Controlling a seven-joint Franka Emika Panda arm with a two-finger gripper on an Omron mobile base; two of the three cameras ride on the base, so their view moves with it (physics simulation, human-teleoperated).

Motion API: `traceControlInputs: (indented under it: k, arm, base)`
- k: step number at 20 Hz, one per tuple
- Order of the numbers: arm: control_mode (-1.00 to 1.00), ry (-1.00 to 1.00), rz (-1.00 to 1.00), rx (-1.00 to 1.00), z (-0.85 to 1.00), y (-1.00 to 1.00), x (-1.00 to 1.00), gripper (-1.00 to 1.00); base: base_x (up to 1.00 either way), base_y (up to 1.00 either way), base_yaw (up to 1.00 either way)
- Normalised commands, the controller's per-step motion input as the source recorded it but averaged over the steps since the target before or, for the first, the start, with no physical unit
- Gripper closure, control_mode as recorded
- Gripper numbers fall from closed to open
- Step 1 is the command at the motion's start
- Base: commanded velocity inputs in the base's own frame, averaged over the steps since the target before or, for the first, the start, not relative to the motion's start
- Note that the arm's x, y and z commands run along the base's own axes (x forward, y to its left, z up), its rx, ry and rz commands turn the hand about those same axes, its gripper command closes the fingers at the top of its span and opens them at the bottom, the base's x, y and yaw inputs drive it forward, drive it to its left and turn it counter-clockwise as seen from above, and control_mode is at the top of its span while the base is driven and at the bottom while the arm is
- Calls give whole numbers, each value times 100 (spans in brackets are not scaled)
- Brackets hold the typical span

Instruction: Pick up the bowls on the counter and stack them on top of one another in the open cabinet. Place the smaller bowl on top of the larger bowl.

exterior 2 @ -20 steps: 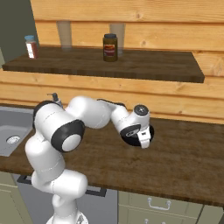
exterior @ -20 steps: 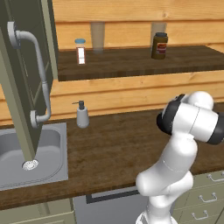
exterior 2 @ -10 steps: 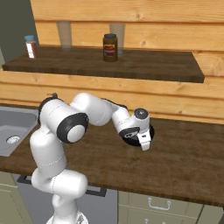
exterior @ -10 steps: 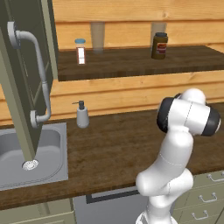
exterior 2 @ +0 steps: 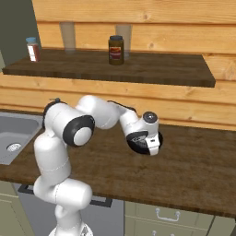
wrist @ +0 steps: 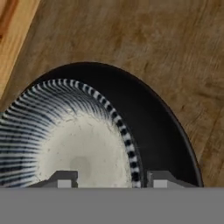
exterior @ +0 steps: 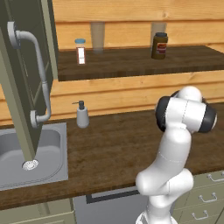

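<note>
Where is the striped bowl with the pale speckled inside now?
The striped bowl sits in a larger black bowl on the brown wooden counter, under the gripper, right of the steel sink.

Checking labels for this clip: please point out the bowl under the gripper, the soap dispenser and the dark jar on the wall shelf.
bowl (wrist: 87, 153): hand view, pale speckled inside.
soap dispenser (exterior: 82, 117): left base view, bottle body.
dark jar (exterior 2: 116, 50): right base view, middle of its side.

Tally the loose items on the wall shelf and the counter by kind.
Dark brown jar with black lid: 1
Small white spice jar with blue cap: 1
Clear drinking glasses: 2
White soap dispenser bottle: 1
Striped bowl: 1
Black bowl: 1
Total: 7
</note>
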Motion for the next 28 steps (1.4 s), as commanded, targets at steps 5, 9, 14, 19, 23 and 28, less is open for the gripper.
traceControlInputs:
  k: [5,9,14,19,23,28]
  arm:
    - [-100,3,0,17,60,-48,-46,-100]
    - [-100,10,0,12,45,-30,-35,-100]
    - [-100,15,1,6,34,-9,-18,-100]
    - [-100,19,10,-4,-47,0,0,-100]
    - [-100,15,12,-2,-55,3,0,-100]
    - [-100,6,13,-1,-37,0,1,-100]
  base:
    - [0,0,0]
    - [0,0,0]
    - [0,0,0]
    - [0,0,0]
    - [0,0,0]
    - [0,0,0]
